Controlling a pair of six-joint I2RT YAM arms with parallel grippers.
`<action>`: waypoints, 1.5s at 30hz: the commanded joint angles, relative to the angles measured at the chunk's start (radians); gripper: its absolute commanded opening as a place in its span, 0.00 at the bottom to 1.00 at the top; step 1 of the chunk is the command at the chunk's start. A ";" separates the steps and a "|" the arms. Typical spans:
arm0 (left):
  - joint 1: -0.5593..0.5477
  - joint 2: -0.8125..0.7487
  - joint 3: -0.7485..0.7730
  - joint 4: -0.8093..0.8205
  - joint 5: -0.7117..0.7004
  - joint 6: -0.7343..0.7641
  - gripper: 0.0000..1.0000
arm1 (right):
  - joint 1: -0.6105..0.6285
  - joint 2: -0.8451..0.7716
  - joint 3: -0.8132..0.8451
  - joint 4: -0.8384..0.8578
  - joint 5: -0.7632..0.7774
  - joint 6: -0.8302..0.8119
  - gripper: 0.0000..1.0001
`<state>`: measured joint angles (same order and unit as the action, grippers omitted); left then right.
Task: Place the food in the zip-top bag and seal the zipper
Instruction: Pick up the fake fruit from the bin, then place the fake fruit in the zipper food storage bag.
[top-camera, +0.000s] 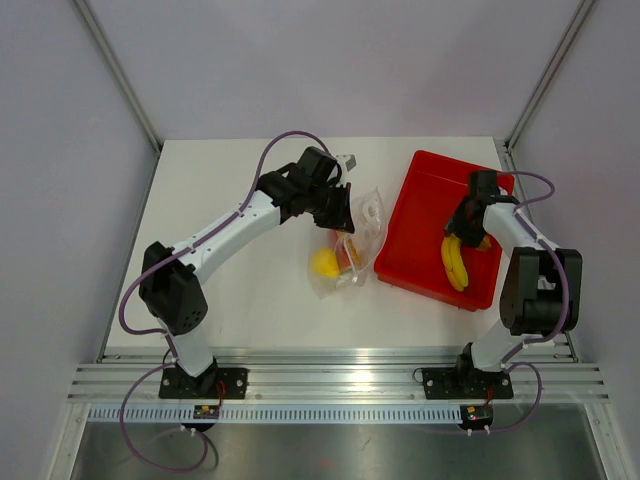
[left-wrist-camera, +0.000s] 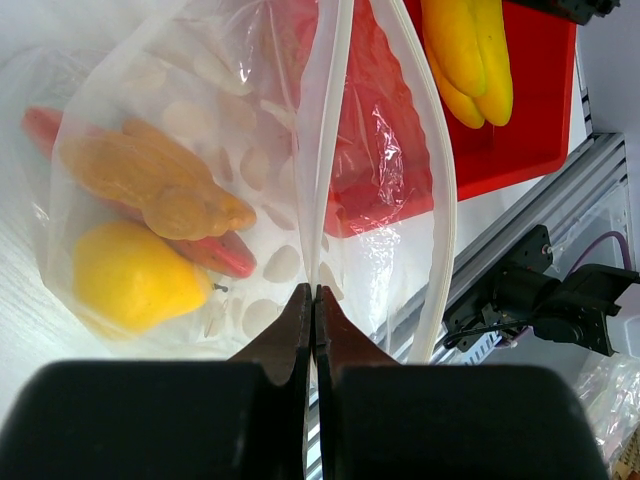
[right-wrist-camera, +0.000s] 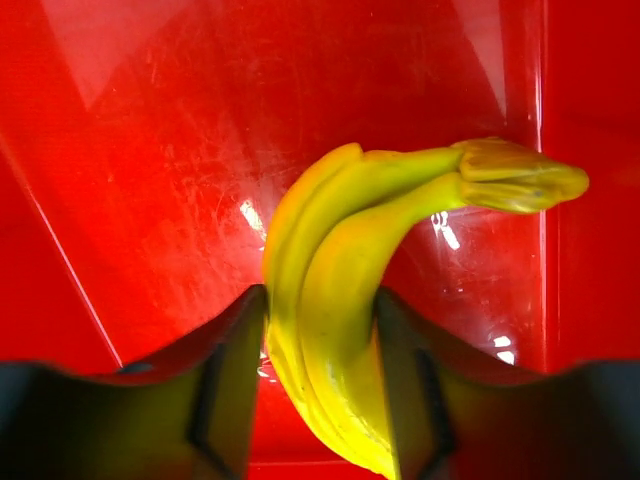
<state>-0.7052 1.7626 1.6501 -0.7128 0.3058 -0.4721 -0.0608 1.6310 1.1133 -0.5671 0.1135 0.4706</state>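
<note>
The left gripper (left-wrist-camera: 314, 300) is pinching one bag (left-wrist-camera: 250, 130) by its rim, jaws pressed together, three foods (left-wrist-camera: 130, 280) lying ahead inside; the right gripper (right-wrist-camera: 320, 325) is closing on one banana (right-wrist-camera: 390, 200).

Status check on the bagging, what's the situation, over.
Left gripper shut on zip-top bag mouth edge. Right gripper closing on banana in red tray. Yellow lump, orange piece, watermelon slice already bagged. Nothing blocking the mouth.

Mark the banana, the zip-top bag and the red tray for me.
banana (right-wrist-camera: 335, 300): right wrist view, middle of its curved body.
zip-top bag (left-wrist-camera: 255, 190): left wrist view, its spotted clear face.
red tray (top-camera: 420, 225): top external view, bare floor.
</note>
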 joint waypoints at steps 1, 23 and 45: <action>-0.004 0.003 0.051 0.009 0.003 0.001 0.00 | 0.001 0.000 0.052 0.001 0.012 -0.009 0.50; -0.004 -0.022 0.010 0.053 0.015 -0.017 0.00 | 0.026 -0.692 -0.035 0.088 -0.294 -0.014 0.00; -0.002 -0.041 0.007 0.024 0.009 0.010 0.00 | 0.648 -0.533 0.020 0.532 0.193 0.232 0.00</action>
<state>-0.7052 1.7626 1.6535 -0.7094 0.3061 -0.4793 0.5415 1.0828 1.0718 -0.1822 0.1680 0.6674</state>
